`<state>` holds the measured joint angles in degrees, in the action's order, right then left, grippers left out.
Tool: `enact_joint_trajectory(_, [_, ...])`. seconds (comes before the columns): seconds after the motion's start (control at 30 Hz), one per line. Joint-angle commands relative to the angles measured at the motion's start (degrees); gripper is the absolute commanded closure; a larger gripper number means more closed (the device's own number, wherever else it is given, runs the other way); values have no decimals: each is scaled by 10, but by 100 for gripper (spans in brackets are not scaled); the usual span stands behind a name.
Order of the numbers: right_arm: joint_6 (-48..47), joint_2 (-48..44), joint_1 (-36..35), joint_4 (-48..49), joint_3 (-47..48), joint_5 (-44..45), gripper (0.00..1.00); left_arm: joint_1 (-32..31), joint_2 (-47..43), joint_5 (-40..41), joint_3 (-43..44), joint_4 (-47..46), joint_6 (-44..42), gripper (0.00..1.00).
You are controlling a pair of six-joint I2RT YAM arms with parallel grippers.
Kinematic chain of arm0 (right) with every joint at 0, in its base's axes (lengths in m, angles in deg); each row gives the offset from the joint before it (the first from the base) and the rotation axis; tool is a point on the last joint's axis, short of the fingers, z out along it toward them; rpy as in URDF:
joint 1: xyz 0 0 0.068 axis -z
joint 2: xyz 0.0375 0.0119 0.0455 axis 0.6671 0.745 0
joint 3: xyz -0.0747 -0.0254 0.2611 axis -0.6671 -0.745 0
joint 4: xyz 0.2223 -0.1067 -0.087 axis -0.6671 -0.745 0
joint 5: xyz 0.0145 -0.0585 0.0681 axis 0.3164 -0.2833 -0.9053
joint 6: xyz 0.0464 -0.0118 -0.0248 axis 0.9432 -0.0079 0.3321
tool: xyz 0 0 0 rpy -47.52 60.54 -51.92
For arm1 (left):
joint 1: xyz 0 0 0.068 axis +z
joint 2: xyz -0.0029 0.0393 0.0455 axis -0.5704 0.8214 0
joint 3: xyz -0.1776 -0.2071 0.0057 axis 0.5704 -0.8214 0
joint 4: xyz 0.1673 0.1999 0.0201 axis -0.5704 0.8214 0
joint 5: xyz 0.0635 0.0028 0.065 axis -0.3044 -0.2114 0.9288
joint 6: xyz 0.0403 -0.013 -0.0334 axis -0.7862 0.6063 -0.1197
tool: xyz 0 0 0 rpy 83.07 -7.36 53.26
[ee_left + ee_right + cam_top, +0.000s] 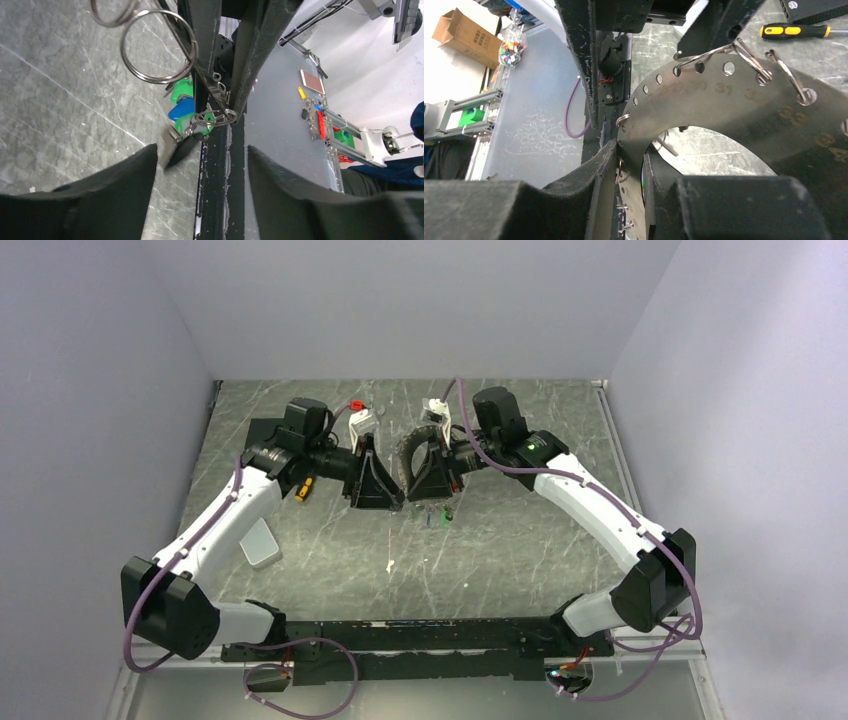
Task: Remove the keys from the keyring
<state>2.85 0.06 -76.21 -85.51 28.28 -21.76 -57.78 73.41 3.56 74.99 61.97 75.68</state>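
Screwdriver (794, 31): lies flat on the tabletop (500, 550), well left of the keyring. It has a yellow and black moulded handle and a thin steel shaft, and looks to be out of play.

Left claw (200, 155): just left of the keyring and aimed at its rim. The fingers are spread wide with nothing between them, probably ready to reach for a key. The pads are matt black and wedge-shaped.

Wire rings (156, 80): bright, springy double-coil loops threaded through holes in the keyring's rim. They hang free because only the holes carry them.

Keys (181, 100): at the keyring's near edge, low toward the tabletop and not yet off. They dangle side by side from several small wire loops. They are tiny, with glossy green and blue plastic heads. A dark flat piece hangs with them, and I cannot tell what it is.

Keyring (724, 105): held up on edge between the two claws, clear of the grey marbled tabletop, so the loops hang within reach. It is a flat, dull grey metal hoop, broad in the band, drilled all round with small holes and stamped with numbers.

Right claw (630, 150): on the right side of the keyring, closed tight across its flat band. Judging by the pose, it serves as the steady hand while the other arm works.
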Motion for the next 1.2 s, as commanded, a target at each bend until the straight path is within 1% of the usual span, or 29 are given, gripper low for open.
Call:
enact_joint_trajectory(0.0, [-6, -27, -3, 23, 27, -20, 100, -3, 2, -4, 5, -55, -2, 25])
enact_joint_trajectory(0.07, [-10, -27, -4, 20, 27, -20, 100, -3, 3, -1, 2, -71, 6, 23])
enact_joint_trajectory(0.2, [-10, -25, -4, 18, 33, -22, 100, -3, 6, -5, -9, -102, 7, 24])
enact_joint_trajectory(0.37, [-6, -20, -7, 17, 44, -28, 100, -3, 14, -20, -19, -106, -24, 24])
enact_joint_trajectory(0.53, [-6, -16, -12, 13, 53, -31, 100, -3, 21, -58, -37, -150, 6, 26])
enact_joint_trajectory(0.73, [-5, -16, -13, 14, 56, -29, 100, -3, 23, -69, -48, -178, 44, 34])
enact_joint_trajectory(0.87, [-2, -15, -13, 16, 59, -31, 100, -3, 20, -72, -52, -186, 52, 36])
enact_joint_trajectory(1.03, [1, -13, -13, 18, 63, -32, 100, -3, 17, -88, -63, -213, 77, 46])
enact_joint_trajectory(1.17, [2, -13, -13, 19, 62, -32, 100, -4, 16, -95, -73, -242, 104, 48])
